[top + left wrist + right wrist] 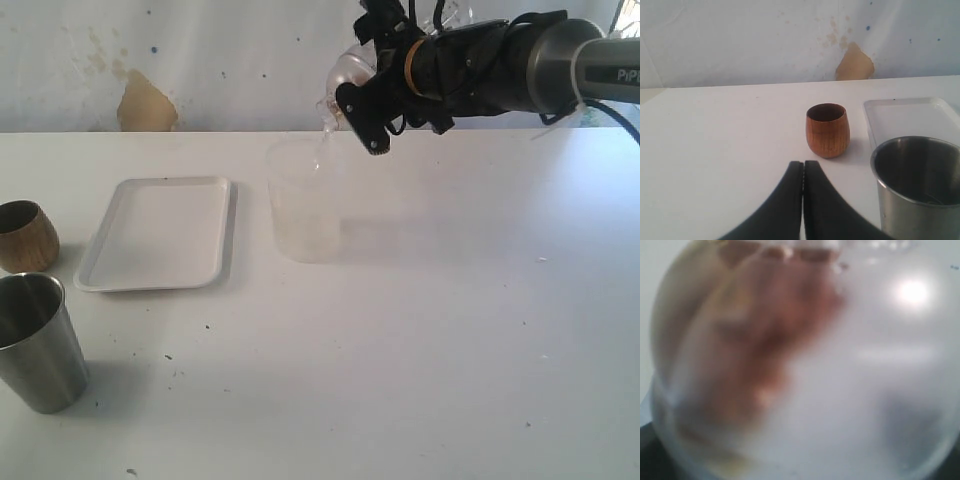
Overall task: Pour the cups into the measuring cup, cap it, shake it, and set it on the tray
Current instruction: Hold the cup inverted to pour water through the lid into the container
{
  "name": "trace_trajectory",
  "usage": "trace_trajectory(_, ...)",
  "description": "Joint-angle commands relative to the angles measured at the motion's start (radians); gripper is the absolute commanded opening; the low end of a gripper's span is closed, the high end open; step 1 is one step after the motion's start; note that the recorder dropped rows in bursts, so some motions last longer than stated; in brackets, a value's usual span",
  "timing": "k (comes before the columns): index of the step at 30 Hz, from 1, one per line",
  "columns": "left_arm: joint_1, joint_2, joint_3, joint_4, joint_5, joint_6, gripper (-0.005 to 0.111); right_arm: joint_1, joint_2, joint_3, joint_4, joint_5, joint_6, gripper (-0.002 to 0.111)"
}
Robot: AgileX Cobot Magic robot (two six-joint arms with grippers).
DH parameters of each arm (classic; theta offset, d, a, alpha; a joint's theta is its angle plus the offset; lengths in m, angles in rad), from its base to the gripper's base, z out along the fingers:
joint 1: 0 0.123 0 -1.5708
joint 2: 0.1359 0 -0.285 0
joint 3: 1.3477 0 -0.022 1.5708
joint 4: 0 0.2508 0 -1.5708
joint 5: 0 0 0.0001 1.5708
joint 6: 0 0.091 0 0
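1. The right gripper holds a clear cup tipped over the frosted cup, which stands just right of the tray.
2. The left gripper has its jaws pressed together, holding nothing.
3. The wooden cup and the steel tumbler stand left of the tray.

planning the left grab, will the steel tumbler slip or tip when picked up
Tumbler likely stiff and slippery: smooth shiny metal wall. Taller than wide, narrowing to its base, so a high push may tip it.
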Motion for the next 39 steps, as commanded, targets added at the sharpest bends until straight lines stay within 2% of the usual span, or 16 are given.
trace_trajectory(1, -0.002, -0.005, 0.004, -0.004, -0.008, -0.002, 0.001, 0.000, -0.009, -0.020, -0.014, 0.001, 0.034, 0.000)
trace_trajectory(6, -0.002, -0.005, 0.004, -0.004, -0.008, -0.002, 0.001, 0.000, 0.023, -0.056, -0.014, 0.040, 0.087, 0.000)
trace_trajectory(16, -0.002, -0.005, 0.004, -0.004, -0.008, -0.002, 0.001, 0.000, 0.026, -0.065, -0.042, -0.025, 0.087, 0.000)
trace_trajectory(22, -0.002, -0.005, 0.004, -0.004, -0.008, -0.002, 0.001, 0.000, 0.027, -0.072, -0.101, -0.021, -0.012, 0.000)
trace_trajectory(39, -0.002, -0.005, 0.004, -0.004, -0.008, -0.002, 0.001, 0.006, 0.027, -0.072, -0.106, -0.072, -0.019, 0.000)
